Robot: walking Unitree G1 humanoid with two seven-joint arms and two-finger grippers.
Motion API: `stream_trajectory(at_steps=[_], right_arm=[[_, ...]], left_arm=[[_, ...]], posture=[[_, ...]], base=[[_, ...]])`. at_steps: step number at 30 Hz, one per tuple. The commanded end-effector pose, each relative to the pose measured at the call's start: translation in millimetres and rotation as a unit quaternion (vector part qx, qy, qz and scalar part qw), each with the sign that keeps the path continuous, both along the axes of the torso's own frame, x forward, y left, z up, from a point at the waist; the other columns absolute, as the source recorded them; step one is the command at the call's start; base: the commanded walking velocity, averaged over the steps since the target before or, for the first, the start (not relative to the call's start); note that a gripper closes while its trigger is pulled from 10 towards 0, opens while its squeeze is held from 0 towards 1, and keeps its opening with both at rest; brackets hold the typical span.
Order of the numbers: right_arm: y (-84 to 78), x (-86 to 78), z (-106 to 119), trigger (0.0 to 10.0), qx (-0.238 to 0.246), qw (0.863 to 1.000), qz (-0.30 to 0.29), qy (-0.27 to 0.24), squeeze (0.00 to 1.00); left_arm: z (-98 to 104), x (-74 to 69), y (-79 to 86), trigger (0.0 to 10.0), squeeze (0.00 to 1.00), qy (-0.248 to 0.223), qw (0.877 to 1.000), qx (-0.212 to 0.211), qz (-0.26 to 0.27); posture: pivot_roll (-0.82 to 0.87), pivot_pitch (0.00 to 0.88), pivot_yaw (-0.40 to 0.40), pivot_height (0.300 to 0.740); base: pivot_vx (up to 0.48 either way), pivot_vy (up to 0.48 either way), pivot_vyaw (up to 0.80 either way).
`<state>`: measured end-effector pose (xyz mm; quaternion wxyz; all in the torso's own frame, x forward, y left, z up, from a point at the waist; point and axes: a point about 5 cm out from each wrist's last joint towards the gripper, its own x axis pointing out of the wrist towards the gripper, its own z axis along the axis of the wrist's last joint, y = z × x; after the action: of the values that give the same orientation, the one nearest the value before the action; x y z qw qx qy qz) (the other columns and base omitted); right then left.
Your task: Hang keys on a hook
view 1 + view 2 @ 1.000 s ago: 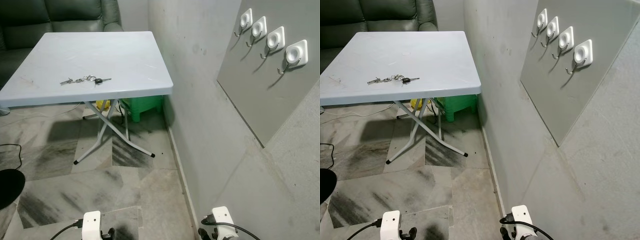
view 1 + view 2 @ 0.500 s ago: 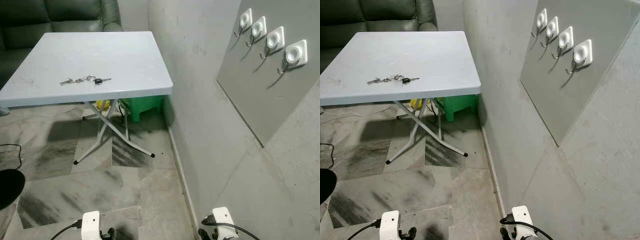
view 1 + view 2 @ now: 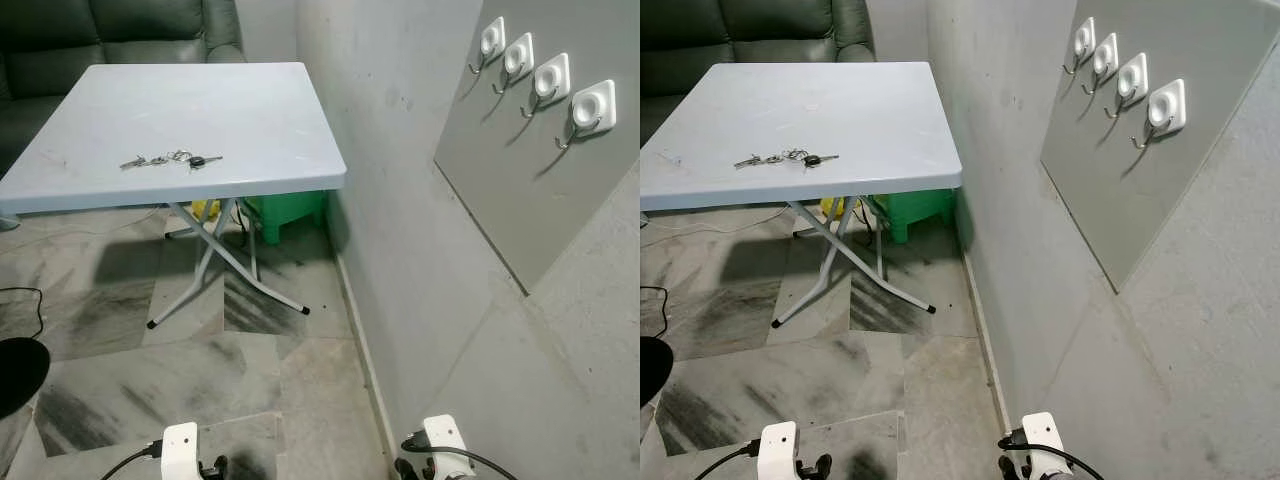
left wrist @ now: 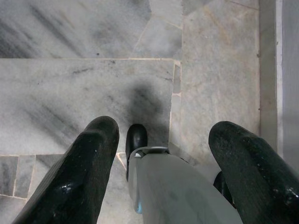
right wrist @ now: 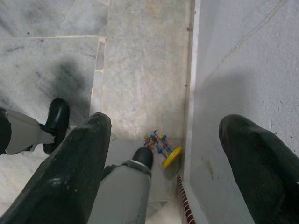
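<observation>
A bunch of keys with a black fob lies on the pale folding table, near its front edge. On the right wall a grey board carries several white hooks in a row. Both arms hang low beside my body. My left gripper points down at the marble floor, open, with nothing between its fingers. My right gripper also hangs open over the floor next to the wall, empty.
A dark green sofa stands behind the table. Under the table sit a green crate and a yellow object. A black round thing lies on the floor at far left. A small colourful toy lies by the skirting.
</observation>
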<state>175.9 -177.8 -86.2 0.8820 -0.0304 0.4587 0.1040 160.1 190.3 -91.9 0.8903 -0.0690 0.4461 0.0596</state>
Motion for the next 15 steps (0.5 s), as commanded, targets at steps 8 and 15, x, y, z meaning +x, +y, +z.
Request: stream_trajectory(at_steps=[8, 15], right_arm=[[-1.8, 0.3, 0.5, 10.0, -0.004, 1.0, 0.007, -0.001, 0.0], [-2.3, 0.8, 0.8, 10.0, -0.005, 1.0, 0.009, -0.001, 0.0]], left_arm=[[1.1, 1.1, 4.6, 10.0, 0.0, -0.002, 1.0, 0.003, 0.0], [2.4, 3.6, 4.6, 10.0, 0.0, -0.007, 1.0, 0.004, -0.002]], posture=[[-0.09, 0.0, -0.028, 0.74], [-0.08, 0.0, -0.028, 0.74]], base=[[0.0, 0.0, 0.0], [0.0, 0.0, 0.0]])
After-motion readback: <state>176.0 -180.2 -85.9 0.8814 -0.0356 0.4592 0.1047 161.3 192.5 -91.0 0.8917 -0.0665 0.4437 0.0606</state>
